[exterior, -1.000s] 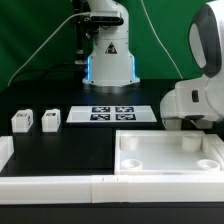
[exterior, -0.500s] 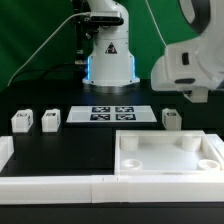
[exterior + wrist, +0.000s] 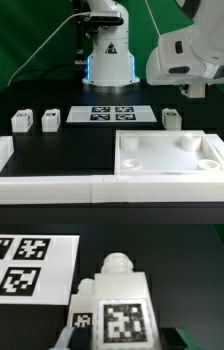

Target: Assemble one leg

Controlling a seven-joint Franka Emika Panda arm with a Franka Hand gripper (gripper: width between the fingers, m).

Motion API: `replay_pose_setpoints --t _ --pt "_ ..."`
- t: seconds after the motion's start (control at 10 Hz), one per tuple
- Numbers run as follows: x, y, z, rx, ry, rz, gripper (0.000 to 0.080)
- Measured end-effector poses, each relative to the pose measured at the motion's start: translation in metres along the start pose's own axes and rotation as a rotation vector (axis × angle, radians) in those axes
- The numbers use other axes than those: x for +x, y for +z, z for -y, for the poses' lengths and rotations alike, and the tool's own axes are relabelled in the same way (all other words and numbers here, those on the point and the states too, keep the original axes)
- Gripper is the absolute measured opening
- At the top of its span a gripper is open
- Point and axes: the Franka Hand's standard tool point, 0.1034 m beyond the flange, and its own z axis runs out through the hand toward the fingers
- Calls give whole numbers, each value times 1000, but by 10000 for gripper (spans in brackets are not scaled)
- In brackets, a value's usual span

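In the wrist view my gripper (image 3: 125,339) is shut on a white leg (image 3: 122,297). Its square marker faces the camera and its rounded peg end points away from the fingers. A second leg (image 3: 84,308) lies on the black table just behind it, beside the marker board (image 3: 35,266). In the exterior view the gripper (image 3: 195,92) hangs high at the right, and the held leg shows below the hand. A leg (image 3: 171,118) lies below it. Two more legs (image 3: 20,121) (image 3: 50,120) lie at the left. The white tabletop (image 3: 165,160) lies at the front right.
The marker board (image 3: 112,114) lies in the middle in front of the robot base (image 3: 108,55). A low white rail (image 3: 60,186) runs along the table's front edge, with a white block (image 3: 5,152) at its left end.
The arm has risen from table level at the right. This uncovered the leg that lies beside the marker board.
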Motion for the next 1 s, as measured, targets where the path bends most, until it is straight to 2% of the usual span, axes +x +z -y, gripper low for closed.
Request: replay_pose_setpoints --t 0.1,0.3,0.4,0.5,0.8,1.0 --pt "8 -6 3 12 -1 -140 291" --pt "6 -7 3 18 -1 -305 291" --pt "11 -10 3 25 -11 -402 291" --pt "11 -14 -4 22 -44 -472 291" --pt "17 -45 -18 23 -98 -756 291" --pt "20 -60 -23 14 -130 -831 291"
